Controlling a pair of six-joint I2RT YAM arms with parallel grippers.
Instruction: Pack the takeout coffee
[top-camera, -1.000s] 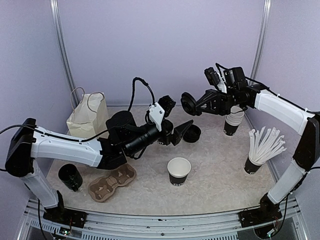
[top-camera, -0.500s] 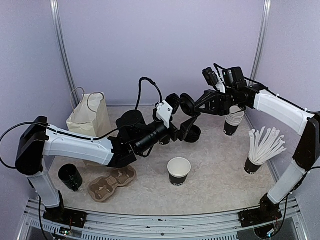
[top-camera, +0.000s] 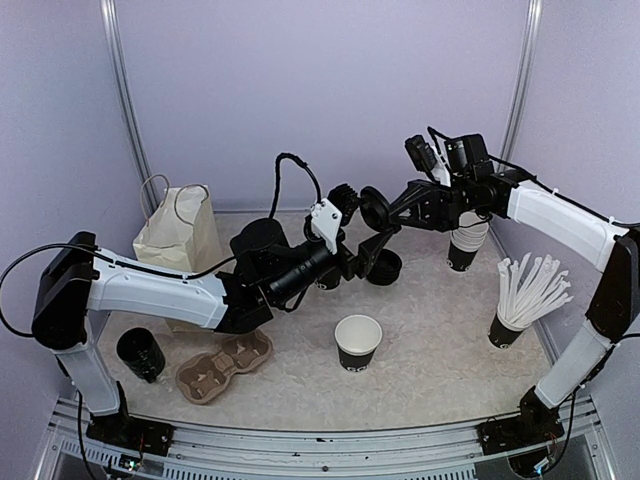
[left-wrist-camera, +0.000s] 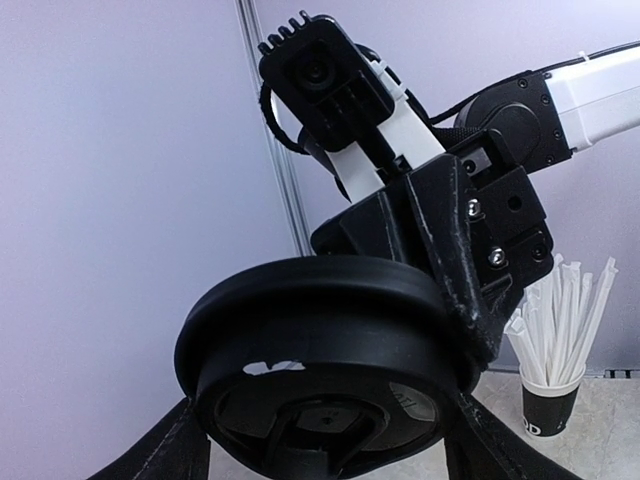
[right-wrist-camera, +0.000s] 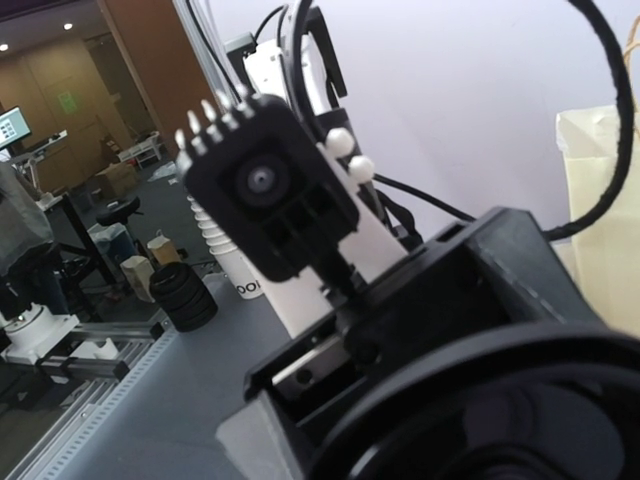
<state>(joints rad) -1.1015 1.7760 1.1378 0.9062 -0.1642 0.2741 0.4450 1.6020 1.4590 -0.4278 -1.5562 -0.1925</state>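
Observation:
The takeout coffee cup (top-camera: 358, 342) stands open and upright on the table's front middle, black outside and white inside. Its black lid (top-camera: 375, 210) hangs in the air above the back middle, and my right gripper (top-camera: 387, 212) is shut on its rim. In the left wrist view the lid (left-wrist-camera: 320, 340) fills the lower frame, with the right gripper's finger (left-wrist-camera: 455, 260) pinching its edge. My left gripper (top-camera: 368, 250) reaches up under the lid with its jaws wide, one finger (left-wrist-camera: 180, 445) on each side of it. Whether they touch it I cannot tell.
A short stack of black lids (top-camera: 386, 266) lies on the table below the grippers. A nested stack of cups (top-camera: 465, 245) and a cup of white sticks (top-camera: 522, 295) stand at the right. A paper bag (top-camera: 178, 235), a cardboard carrier (top-camera: 225, 365) and a dark cup (top-camera: 140, 352) sit at the left.
My left arm has moved a little to the right, bringing its gripper closer to the lid that the right gripper holds. Its jaws have narrowed a little. The right arm has barely moved.

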